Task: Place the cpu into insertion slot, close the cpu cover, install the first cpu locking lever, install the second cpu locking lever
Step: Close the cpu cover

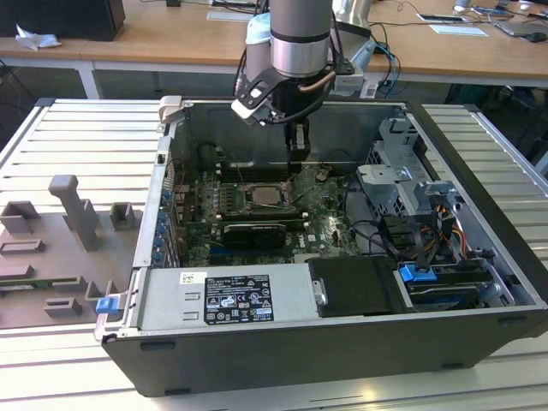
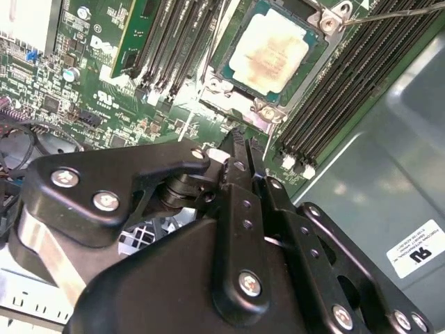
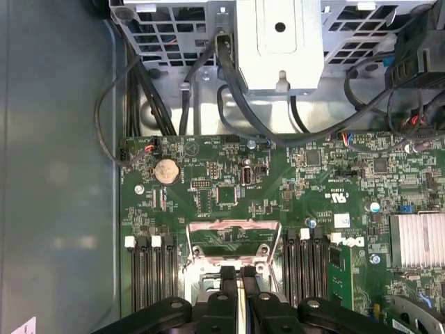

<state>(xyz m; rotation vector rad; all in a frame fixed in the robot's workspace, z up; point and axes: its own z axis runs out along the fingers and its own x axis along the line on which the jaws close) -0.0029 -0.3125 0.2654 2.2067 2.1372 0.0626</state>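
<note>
The cpu (image 2: 271, 56), a pale square chip, lies flat in the insertion slot (image 1: 265, 197) on the green board. The cpu cover (image 3: 233, 226), a thin metal frame, appears swung up off the slot, with green board showing through its window. My gripper (image 2: 236, 142) hangs just above the slot's edge on the cover's side. In the exterior view the gripper (image 1: 297, 161) sits low inside the case, slightly right of the slot. Its black fingers (image 3: 228, 278) stand pressed close together, most likely with something thin between them. A thin lever rod (image 2: 389, 12) sticks out past the slot's corner.
Long black memory slots (image 2: 348, 76) flank the slot on both sides. Black cables (image 3: 229, 83) and a metal drive cage (image 1: 402, 175) fill the exterior view's right of the case. A power supply (image 1: 227, 295) lies along the front. The case wall (image 2: 389, 160) is close by.
</note>
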